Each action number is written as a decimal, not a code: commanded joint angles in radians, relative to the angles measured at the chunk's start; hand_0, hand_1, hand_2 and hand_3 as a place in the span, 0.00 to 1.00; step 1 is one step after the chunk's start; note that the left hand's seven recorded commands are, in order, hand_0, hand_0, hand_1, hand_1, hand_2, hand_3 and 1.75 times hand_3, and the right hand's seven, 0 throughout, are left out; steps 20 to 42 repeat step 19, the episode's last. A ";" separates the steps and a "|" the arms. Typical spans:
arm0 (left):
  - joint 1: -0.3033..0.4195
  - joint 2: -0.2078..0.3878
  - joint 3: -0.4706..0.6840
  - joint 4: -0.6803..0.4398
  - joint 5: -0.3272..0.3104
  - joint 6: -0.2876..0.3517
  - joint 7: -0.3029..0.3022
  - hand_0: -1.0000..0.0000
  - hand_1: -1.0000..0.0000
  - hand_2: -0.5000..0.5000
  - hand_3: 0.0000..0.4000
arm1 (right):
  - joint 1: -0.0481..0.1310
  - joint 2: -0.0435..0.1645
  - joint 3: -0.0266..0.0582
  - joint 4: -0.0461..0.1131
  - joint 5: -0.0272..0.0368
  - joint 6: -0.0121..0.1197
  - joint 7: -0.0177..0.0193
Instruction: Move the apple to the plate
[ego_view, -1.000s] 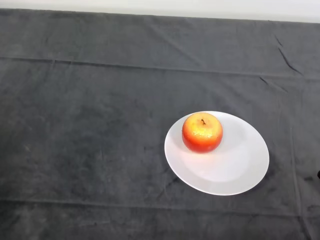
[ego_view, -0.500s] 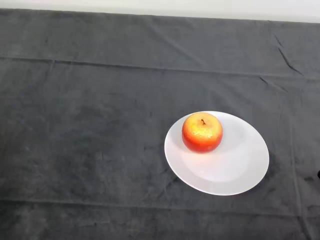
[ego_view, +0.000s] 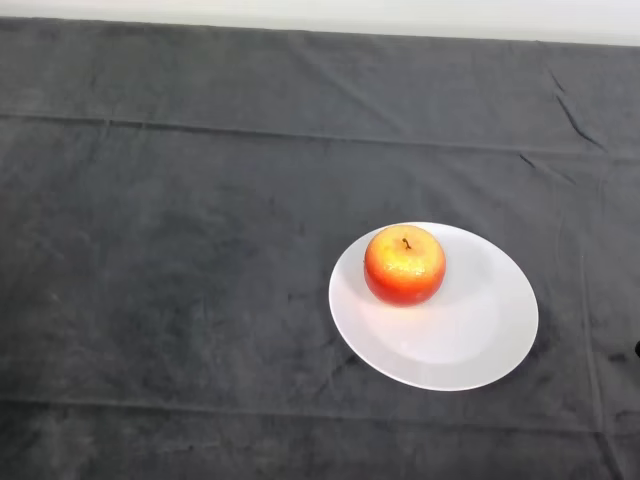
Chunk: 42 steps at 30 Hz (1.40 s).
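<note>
Covering the whole table, the cloth (ego_view: 180, 260) lies dark and creased. Toward its near right corner sits the plate (ego_view: 470, 340), white and round. Upright on the plate's left part rests the apple (ego_view: 404, 265), stem up.

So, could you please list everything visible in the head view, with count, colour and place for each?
apple: one, red shading to orange-yellow, stem up, resting on the plate's left part.
plate: one, white, round, on the cloth right of centre, toward the near edge.
cloth: one, dark grey, creased, covering the table across nearly the whole view.
wall or floor strip: one, pale, along the top edge beyond the cloth.
robot's own parts: none in view.
</note>
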 joint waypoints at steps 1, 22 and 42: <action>-0.028 -0.023 0.039 -0.003 0.009 0.006 -0.011 1.00 1.00 0.50 0.00 | 0.111 0.075 -0.0056 0.076 0.0179 0.082 -0.0020; -0.030 -0.031 0.046 -0.009 0.016 0.013 -0.022 1.00 1.00 0.50 0.00 | 0.111 0.075 -0.0040 0.075 0.0196 0.082 -0.0019; -0.030 -0.031 0.046 -0.009 0.016 0.013 -0.022 1.00 1.00 0.50 0.00 | 0.111 0.075 -0.0040 0.075 0.0196 0.082 -0.0019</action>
